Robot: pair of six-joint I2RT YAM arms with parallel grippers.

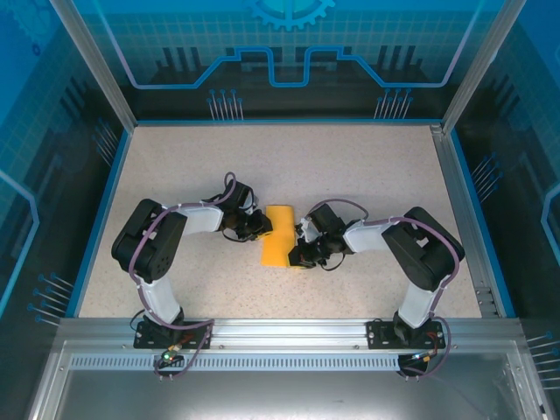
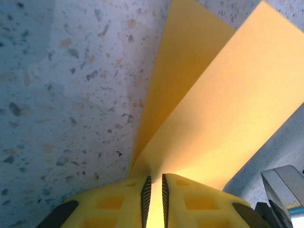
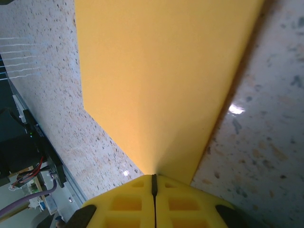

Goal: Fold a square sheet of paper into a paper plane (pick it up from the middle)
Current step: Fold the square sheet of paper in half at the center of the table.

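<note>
The folded square sheet of paper [image 1: 278, 234] sits mid-table [image 1: 367, 166], maybe lifted a little, its left edge pinched by the left gripper [image 1: 261, 226] and its near right corner by the right gripper [image 1: 302, 254], both arms bent low, reaching inward.

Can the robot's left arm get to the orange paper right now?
Probably yes: the left end effector sits right at the orange paper, pinching its edge between yellow fingers. The right end effector pinches the opposite side, and nothing looks in the way.
</note>
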